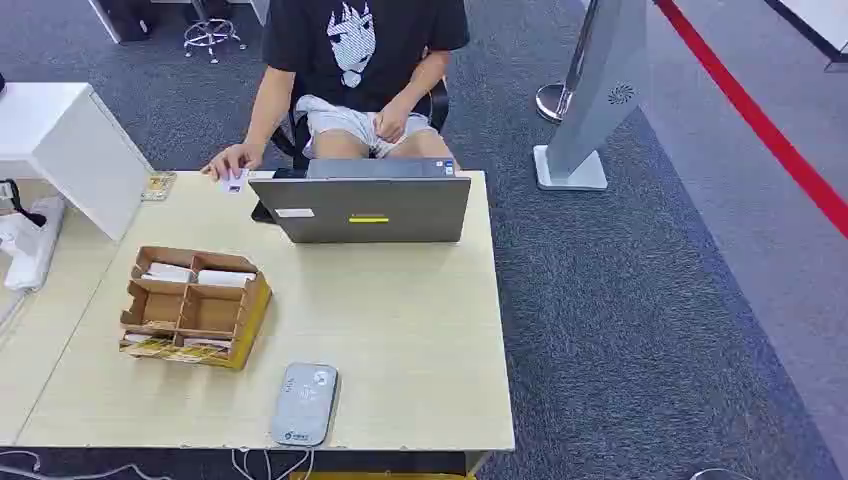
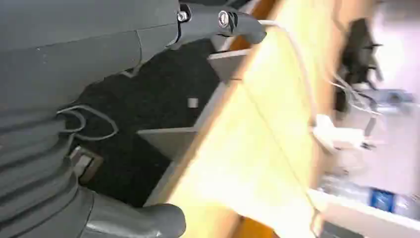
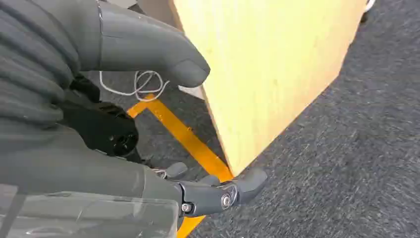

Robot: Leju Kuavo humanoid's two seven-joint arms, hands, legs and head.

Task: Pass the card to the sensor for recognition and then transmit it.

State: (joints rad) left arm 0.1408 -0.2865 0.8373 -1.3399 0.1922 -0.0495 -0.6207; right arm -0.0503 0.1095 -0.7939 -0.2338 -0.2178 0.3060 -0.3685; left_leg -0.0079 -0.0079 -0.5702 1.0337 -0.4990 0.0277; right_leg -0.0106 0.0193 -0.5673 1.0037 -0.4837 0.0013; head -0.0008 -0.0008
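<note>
At the far left corner of the desk (image 1: 400,320), in the head view, a seated person's hand (image 1: 232,160) rests on a small white card (image 1: 234,182), just beside the grey laptop (image 1: 365,205). The grey sensor pad (image 1: 305,403) lies flat near the front edge, with the cardboard organizer (image 1: 192,305) to its left. The task seems to be at its very start: the card is not yet with the robot.

From the left wrist view, the left hand (image 2: 99,89) hangs just above the desk edge, its fingers apart and holding nothing.

From the right wrist view, the right hand (image 3: 124,124) also hangs beside the desk corner, thumb and fingers spread, empty.

The next move probably calls for one arm to reach far forward to take the card from the person.
</note>
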